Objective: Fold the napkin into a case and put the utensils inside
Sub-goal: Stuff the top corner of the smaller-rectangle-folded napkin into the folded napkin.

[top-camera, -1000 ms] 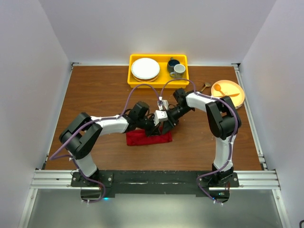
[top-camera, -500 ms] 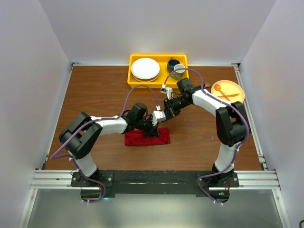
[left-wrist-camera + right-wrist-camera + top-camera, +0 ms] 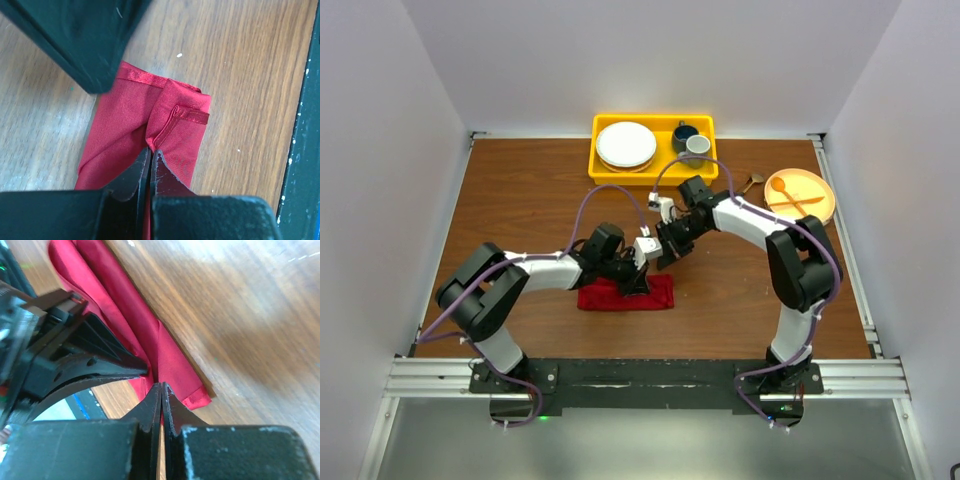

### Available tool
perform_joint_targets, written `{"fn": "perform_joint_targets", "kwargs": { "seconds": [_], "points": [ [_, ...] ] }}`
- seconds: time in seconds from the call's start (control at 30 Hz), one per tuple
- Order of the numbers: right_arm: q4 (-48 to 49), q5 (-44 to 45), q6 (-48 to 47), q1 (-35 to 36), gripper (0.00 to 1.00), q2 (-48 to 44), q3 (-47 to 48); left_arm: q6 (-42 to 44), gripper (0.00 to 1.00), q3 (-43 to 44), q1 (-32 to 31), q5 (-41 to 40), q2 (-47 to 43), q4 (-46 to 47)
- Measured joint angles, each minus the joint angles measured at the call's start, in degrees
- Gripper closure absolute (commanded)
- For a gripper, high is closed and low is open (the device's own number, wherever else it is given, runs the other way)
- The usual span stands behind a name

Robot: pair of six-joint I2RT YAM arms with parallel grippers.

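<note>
Now the soft, bright red cloth napkin lies as a narrow folded band on the brown wooden surface, on the arms' side and well apart from everything else. The left pincer is clamped on a raised fold of it. Its wrist view shows red cloth nipped at the fingertips, with a hemmed corner flap doubled over beyond.

The right pincer has just changed. A second ago it stood part-open over the band's right end, then lifted toward the tray. It has now swung back with its jaws pressed together just above the band's far edge, nothing visibly held. The band has slid a little left.

I judge the folding to be late, the case being held and tidied, with no utensil in it yet. A small gold metal spoon lies far right, just beside a round orange plate carrying crossed cutlery. A yellow plastic tray holding a white plate and two mugs sits at the far edge. Plain white walls enclose the surface.
</note>
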Motion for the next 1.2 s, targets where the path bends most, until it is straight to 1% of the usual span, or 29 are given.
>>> {"fn": "perform_joint_targets", "kwargs": {
  "seconds": [0.17,0.23,0.37,0.6,0.77,0.93,1.07,1.2],
  "points": [
    [0.9,4.85,0.59,3.41,0.98,-0.9,-3.43,-0.85,1.0,-1.6,0.0,-0.76,-0.48,2.05],
    [0.92,6.64,1.07,4.37,0.96,-1.07,-4.04,-1.7,1.0,-3.02,0.0,-1.01,-1.16,3.43],
    [2.43,7.98,2.03,4.68,0.91,-1.2,-5.14,-2.56,1.0,-5.14,0.0,-1.2,-2.1,5.68],
    [3.69,8.28,3.54,4.83,0.91,-0.85,-6.25,-2.45,1.0,-5.6,0.02,-1.64,-2.1,7.1],
    [3.69,8.22,5.25,4.94,0.91,2.38,-5.81,-0.33,1.0,-5.6,0.11,-2.64,-3.67,5.62],
    [3.3,8.48,6.01,4.96,0.91,2.64,-5.44,0.04,1.0,-5.53,0.13,-3.17,-8.11,2.86],
    [3.28,8.76,6.45,5.01,0.91,2.64,-5.4,-0.87,1.0,-5.46,0.15,-3.13,-8.46,0.28],
    [3.3,9.05,6.78,5.01,0.91,2.64,-5.4,-3.67,1.0,-5.46,0.26,-2.36,-8.17,-2.05]
  ]
}}
